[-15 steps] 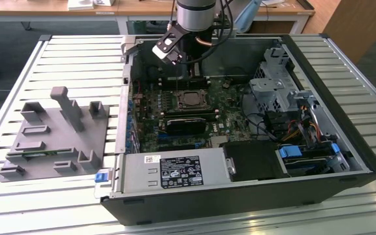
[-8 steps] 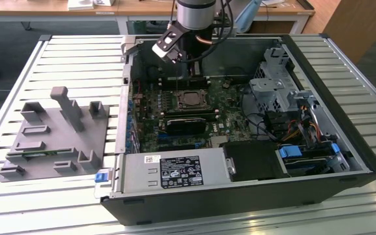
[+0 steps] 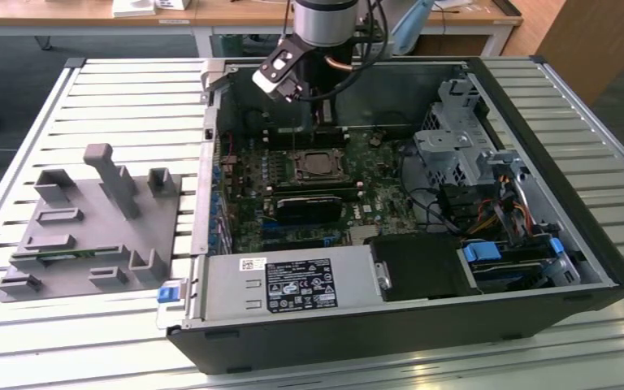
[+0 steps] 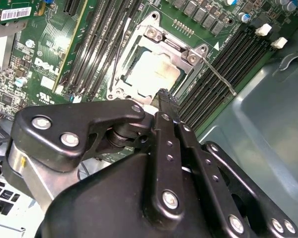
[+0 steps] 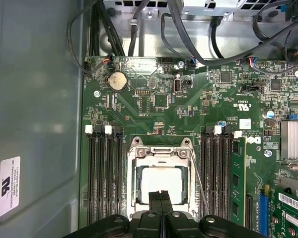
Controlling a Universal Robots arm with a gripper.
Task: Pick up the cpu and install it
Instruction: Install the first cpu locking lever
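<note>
cpu (image 5: 161,184) sits in the socket (image 5: 160,151); end effector (image 5: 160,197) pressed together above it, holding nothing.

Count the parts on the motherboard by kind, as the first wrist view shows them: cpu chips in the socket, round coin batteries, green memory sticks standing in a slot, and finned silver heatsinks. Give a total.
cpu: 1
coin battery: 1
memory stick: 1
heatsink: 1
Total: 4

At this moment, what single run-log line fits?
cpu: seated in motherboard socket | claw: shut, empty, above the cpu | socket lever: unlatched
</note>
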